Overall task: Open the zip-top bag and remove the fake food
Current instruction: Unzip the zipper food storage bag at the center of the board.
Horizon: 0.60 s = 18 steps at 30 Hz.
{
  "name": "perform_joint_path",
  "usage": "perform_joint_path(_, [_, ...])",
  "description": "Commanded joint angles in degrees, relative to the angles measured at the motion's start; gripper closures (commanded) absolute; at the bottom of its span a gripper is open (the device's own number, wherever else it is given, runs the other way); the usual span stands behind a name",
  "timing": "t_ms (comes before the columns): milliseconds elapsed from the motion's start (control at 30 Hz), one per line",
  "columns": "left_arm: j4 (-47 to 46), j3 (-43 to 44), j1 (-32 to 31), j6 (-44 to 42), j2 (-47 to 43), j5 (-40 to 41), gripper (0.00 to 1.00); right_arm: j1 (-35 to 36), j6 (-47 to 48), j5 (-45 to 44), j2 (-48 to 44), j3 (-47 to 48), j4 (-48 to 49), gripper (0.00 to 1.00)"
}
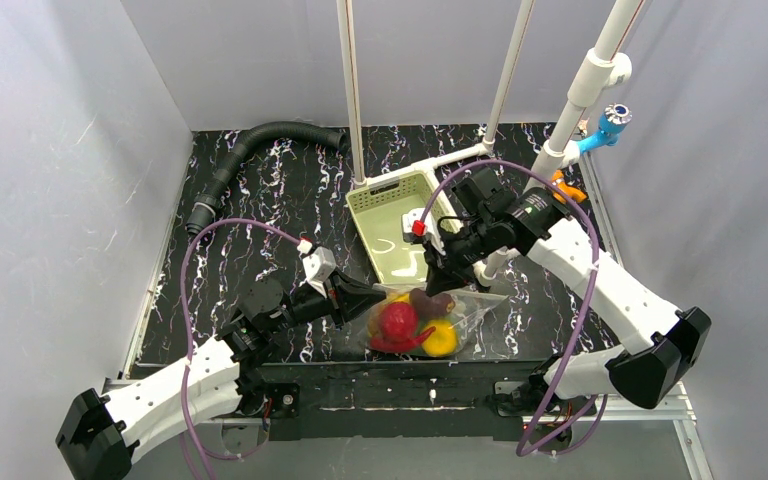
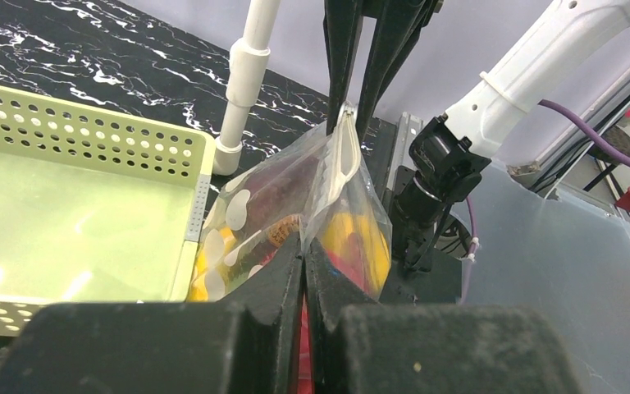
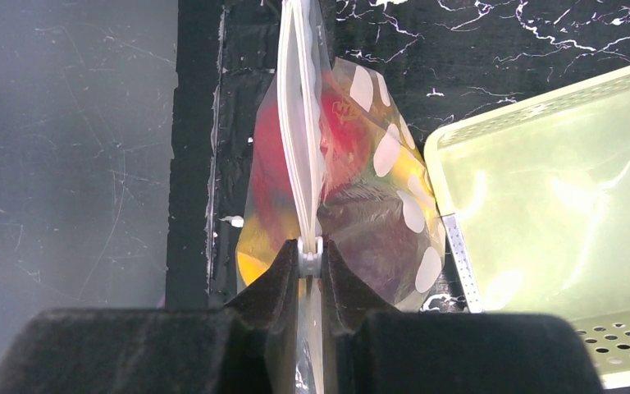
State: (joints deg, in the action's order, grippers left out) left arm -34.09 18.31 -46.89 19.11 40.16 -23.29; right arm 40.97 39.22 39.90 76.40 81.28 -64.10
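**A:** Where is the clear, crinkly, dot-printed zip-top bag (image 1: pixel 476 306) sitting?

**B:** Near the front edge of the black marbled table (image 1: pixel 260 200), bulging with glossy plastic fake food (image 1: pixel 397 322). The left gripper (image 1: pixel 365 300) is pinching its left end, and the right gripper (image 1: pixel 438 278) is pinching the white zip strip.

**A:** And behind?

**B:** The pale green slotted plastic basket (image 1: pixel 360 215) is standing just beyond.

Clear crinkly plastic zip-top bag (image 3: pixel 377 213), glossy plastic fake food (image 1: pixel 397 323), smooth pale green plastic basket (image 2: pixel 90 135), smooth black marbled tabletop (image 1: pixel 290 190).
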Motion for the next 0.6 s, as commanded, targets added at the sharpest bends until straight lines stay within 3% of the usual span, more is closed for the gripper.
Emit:
perform_joint_path(0, [1.1, -1.6, 0.4, -0.7, -0.8, 2.2, 1.00, -1.9, 0.4, -0.8, -3.1, -0.2, -2.6, 0.99])
perform_joint_path(567, [-1.3, -0.4, 0.4, -0.7, 2.9, 1.9, 1.00, -4.1, 0.0, -2.4, -4.9, -0.2, -2.2, 0.99])
